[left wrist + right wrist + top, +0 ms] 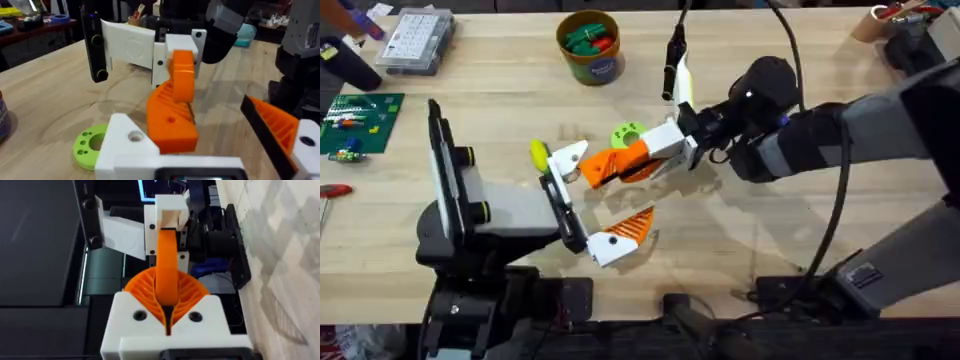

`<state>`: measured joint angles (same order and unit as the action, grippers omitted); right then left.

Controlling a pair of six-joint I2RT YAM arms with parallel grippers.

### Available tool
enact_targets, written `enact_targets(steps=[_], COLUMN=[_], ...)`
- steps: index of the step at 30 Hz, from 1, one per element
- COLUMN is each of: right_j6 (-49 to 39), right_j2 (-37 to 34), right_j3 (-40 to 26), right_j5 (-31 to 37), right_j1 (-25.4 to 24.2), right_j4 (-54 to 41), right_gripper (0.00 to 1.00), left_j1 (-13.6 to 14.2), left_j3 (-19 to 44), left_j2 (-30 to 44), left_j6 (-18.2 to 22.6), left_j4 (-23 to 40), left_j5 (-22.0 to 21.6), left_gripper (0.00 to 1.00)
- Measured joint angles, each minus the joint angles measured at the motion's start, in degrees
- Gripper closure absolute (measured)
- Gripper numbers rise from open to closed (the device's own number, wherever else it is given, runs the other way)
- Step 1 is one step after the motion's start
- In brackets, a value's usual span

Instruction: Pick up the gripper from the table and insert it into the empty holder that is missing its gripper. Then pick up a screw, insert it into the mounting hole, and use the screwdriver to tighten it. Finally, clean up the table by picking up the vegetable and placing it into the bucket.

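Near mid-table, the right gripper point(610, 168) is clenched on the gripper point(166, 270), its tip hidden between the pads, pressed to the holder point(563, 205). Left gripper point(595, 200) gapes released. Bucket point(589, 46) sits far back.

Grey-and-black arms trail black cables; each pincer has white fingers with screw holes and ribbed orange pads point(630, 228).
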<state>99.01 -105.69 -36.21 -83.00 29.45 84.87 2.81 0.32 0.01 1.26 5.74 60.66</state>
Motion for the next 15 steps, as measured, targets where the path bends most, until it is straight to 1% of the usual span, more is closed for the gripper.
enact_targets(steps=[15], right_j6=[0.01], right_j2=[0.0], right_j3=[0.0], right_j5=[0.56], right_j1=[0.0], right_j4=[-0.01], right_gripper=[0.986], left_j1=[0.0], left_j3=[0.0], left_j2=[0.0], left_j6=[0.0], left_j4=[0.0], left_j5=[0.0], left_gripper=[0.013])
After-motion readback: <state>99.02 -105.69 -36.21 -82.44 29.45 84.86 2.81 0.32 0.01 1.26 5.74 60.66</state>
